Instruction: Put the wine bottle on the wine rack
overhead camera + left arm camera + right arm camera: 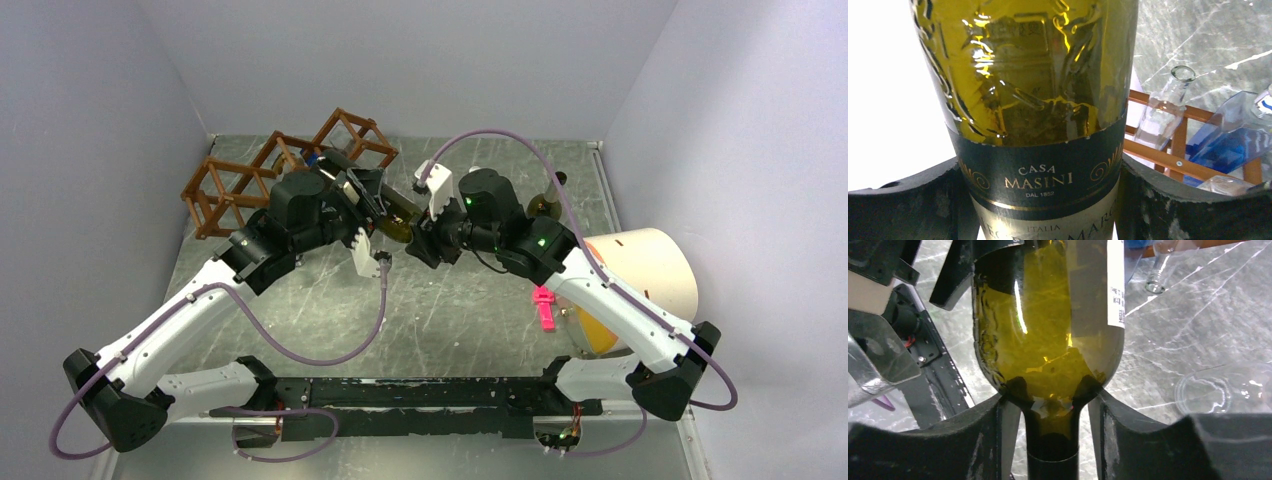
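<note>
Wine bottle (400,218) is off the table, slung between the two arms at centre of the top view, with the neck end toward the right arm and the body end toward the upper left. Left gripper (1040,200) is clamped on the body at the dark label band, both pads tight on the glass, probably because the widest, heaviest part is where the load sits. Right gripper (1050,440) is narrowed around the neck with the bottle's shoulder seated on its fingertips. Whether it's actually squeezing or just cradling can't be told, as a sliver of gap may show on one side. Two-point hold reads as a handover or a steadying assist — body grip carries, neck grip sets the axis. Wine rack (270,170) stands in the upper left of the top view, just behind the left wrist and apart from the bottle. The left wrist view shows a clear glass bottle (1165,115) and a blue bottle (1233,145) already at the rack's bars in the right of the frame, so a free cell is likely the target. Next move probably needs the bottle lined up with a diamond opening and slid in lengthwise — slick glass and thin bars are the risk. Not yet on the rack.
</note>
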`<state>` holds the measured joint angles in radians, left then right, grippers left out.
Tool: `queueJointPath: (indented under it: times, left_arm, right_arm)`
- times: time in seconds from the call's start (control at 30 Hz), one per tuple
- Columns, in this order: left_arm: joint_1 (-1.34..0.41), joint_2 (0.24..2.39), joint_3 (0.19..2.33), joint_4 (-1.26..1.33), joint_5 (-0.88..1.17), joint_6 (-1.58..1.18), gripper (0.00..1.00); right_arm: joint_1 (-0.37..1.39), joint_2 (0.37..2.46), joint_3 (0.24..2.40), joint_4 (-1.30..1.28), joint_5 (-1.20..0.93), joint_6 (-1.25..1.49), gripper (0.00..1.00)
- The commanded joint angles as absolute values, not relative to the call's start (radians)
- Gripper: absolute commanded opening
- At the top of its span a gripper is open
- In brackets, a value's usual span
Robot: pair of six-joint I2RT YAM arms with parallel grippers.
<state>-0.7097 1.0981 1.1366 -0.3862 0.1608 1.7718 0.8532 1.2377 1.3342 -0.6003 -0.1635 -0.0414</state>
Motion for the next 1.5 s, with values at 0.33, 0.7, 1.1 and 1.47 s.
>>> queueJointPath:
  times: [0.33, 0.7, 1.1, 1.47]
  left_arm:
    - [-0.718, 1.024, 1.079, -0.156, 0.188, 1.513, 0.95]
    - [-0.717, 1.001, 1.024, -0.182, 0.172, 1.390, 0.95]
    - [-0.714, 0.970, 1.076, 0.152, -0.294, 0.227, 0.95]
    - [-0.713, 1.005, 1.392, 0.005, -0.251, 0.110, 0.95]
  right_arm:
    - [0.859, 1.173, 1.309, -0.486, -0.010, 0.024, 0.00]
    - [0.860, 1.124, 1.316, -0.431, 0.211, 0.097, 0.00]
    - [0.859, 1.159, 1.257, -0.364, 0.203, 0.176, 0.00]
    - [0.932, 1.261, 1.197, -0.216, 0.000, 0.294, 0.00]
